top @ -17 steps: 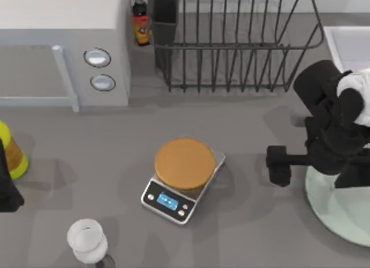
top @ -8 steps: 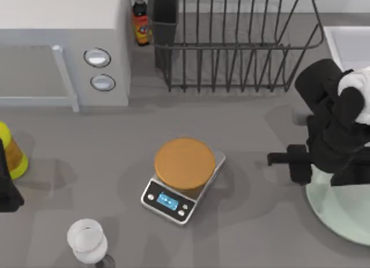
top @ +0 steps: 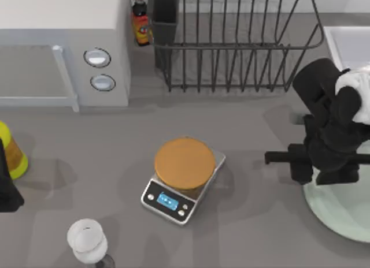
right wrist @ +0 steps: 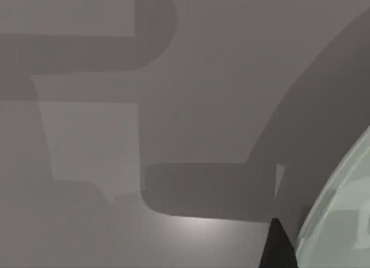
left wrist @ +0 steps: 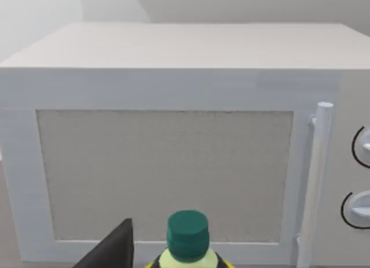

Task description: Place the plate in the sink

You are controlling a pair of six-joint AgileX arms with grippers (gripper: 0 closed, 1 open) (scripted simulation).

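The pale mint-green plate (top: 341,213) lies flat on the table at the right edge, partly under my right arm. My right gripper (top: 317,171) sits over the plate's left rim. Its outer finger (top: 300,164) presses against that rim, and the gripper is shut on the plate. In the right wrist view the plate (right wrist: 341,222) curves beside a dark fingertip (right wrist: 277,248). The white sink (top: 347,43) shows at the top right corner, behind the arm. My left gripper (top: 6,190) is parked at the table's left edge.
A kitchen scale (top: 182,178) with an orange-brown disc stands mid-table. The dark wire dish rack (top: 237,43) is at the back, left of the sink. A microwave (top: 58,48) fills the back left, with a sauce bottle (top: 140,19) beside it. A yellow bottle (top: 8,149) and a glass (top: 87,239) stand at the left.
The right gripper's outer finger slid right along its rail, from well left of the plate to its rim. The left arm has stayed still.
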